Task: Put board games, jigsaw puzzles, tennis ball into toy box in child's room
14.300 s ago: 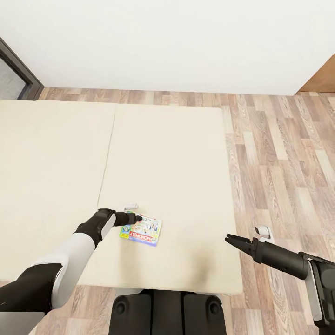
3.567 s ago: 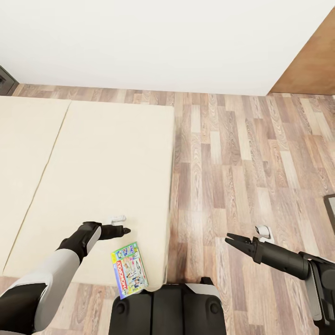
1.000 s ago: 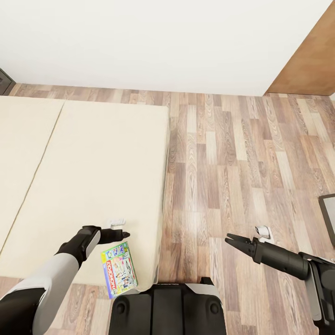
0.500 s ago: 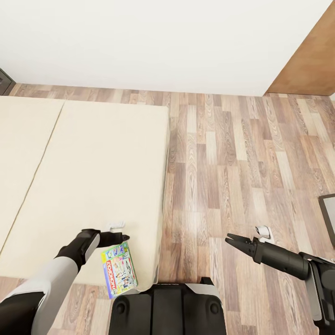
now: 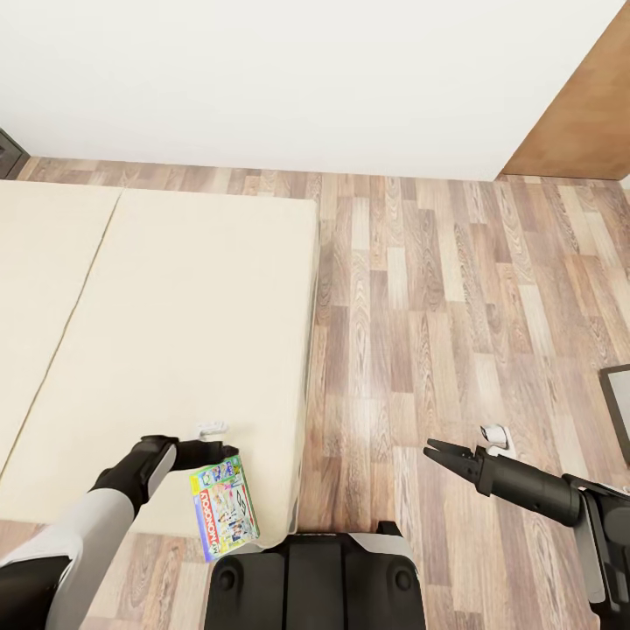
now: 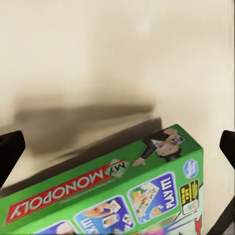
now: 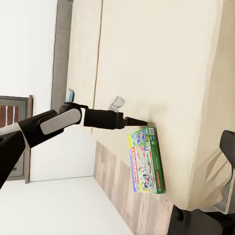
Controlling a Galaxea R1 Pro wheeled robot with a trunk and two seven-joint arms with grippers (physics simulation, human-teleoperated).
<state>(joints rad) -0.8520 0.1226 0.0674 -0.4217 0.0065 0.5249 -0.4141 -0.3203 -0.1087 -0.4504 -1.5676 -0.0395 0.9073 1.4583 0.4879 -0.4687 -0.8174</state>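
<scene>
My left claw [image 5: 229, 456], open, straddles the board game's [image 5: 225, 508] far edge on the bed [image 5: 175, 350], ready to grip.

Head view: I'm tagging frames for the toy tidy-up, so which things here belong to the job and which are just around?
Part of the job:
- Monopoly board game, lying at the near edge of the bed
- left end effector, at the game's far edge

Just around:
- wood-plank floor
- white wall
- right end effector, over the floor
</scene>
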